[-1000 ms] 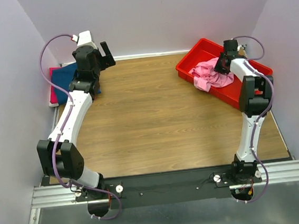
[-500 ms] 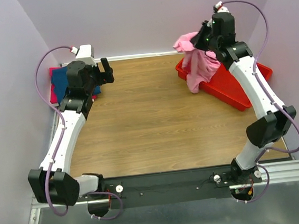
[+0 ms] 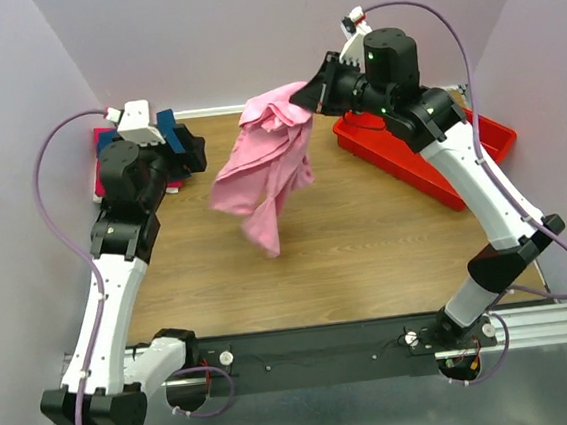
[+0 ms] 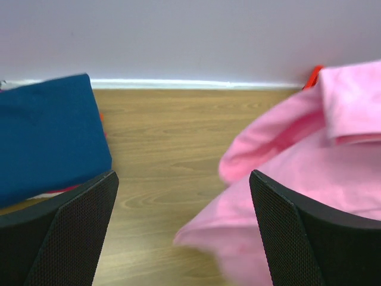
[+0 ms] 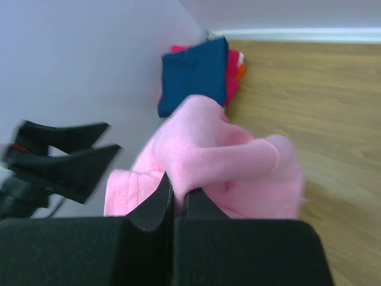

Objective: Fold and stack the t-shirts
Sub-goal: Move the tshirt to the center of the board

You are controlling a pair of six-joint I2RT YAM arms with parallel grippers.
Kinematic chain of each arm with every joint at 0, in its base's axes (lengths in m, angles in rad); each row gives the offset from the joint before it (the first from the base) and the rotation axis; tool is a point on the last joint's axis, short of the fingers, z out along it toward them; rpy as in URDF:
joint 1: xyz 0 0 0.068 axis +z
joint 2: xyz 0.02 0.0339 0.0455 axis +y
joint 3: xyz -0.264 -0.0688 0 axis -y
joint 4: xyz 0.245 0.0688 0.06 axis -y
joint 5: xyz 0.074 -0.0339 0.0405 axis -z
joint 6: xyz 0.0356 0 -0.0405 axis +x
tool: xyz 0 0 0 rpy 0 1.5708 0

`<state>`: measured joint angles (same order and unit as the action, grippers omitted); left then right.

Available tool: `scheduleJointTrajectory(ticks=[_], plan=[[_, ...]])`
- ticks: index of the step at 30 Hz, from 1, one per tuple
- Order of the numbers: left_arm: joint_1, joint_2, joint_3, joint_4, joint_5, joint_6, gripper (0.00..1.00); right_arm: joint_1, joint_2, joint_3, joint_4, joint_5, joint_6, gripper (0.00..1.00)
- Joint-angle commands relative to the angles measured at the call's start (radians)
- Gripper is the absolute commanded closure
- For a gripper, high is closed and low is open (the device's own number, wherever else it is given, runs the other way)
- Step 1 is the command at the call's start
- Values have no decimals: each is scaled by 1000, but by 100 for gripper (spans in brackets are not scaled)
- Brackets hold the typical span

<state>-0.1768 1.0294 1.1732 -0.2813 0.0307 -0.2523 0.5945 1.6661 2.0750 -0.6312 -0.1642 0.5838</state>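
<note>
A light pink t-shirt point(image 3: 264, 169) hangs in the air over the middle of the table, bunched and trailing down. My right gripper point(image 3: 305, 98) is shut on its upper edge, with pink cloth point(image 5: 202, 149) pinched between the fingers. A folded navy blue t-shirt point(image 4: 47, 140) lies on a red-magenta one point(image 5: 233, 74) at the back left corner. My left gripper point(image 3: 192, 146) stands open beside that stack, nothing between its fingers point(image 4: 80, 220), and the pink t-shirt point(image 4: 309, 173) hangs just to its right.
A red plastic tray point(image 3: 430, 163) sits at the back right, partly behind the right arm. Walls close in the table at the back and both sides. Bare wooden tabletop point(image 3: 347, 247) lies under the hanging shirt.
My right arm lifted the pink t-shirt out of the red tray and carried it left over the table's middle. My left arm drew back and turned a little, gripper still open.
</note>
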Motion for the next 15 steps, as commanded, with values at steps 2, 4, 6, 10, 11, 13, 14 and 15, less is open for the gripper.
scheduleJointTrajectory(ticks=[2,4,6,10,11,13,14,15], plan=[[0,-55,-1,-59,-60,-13,2,-2,-149,-244,-10,78,34,93],[0,-52,0,-111,-80,-5,2,-4,-253,-471,-13,292,89,66],[2,-51,-12,-140,-81,-4,2,-5,-319,-614,-15,452,131,30],[0,-55,-81,-211,-37,-24,2,-5,-370,-805,-16,448,79,0],[0,-58,-117,-220,-5,-31,2,-7,-367,-843,-15,419,67,0],[0,-49,-154,-254,21,-57,2,-5,-342,-877,-15,390,45,0],[0,-43,-187,-265,26,-67,2,-5,-333,-880,-15,350,31,1],[0,-35,-207,-277,32,-77,3,-5,-321,-882,-7,333,18,2]])
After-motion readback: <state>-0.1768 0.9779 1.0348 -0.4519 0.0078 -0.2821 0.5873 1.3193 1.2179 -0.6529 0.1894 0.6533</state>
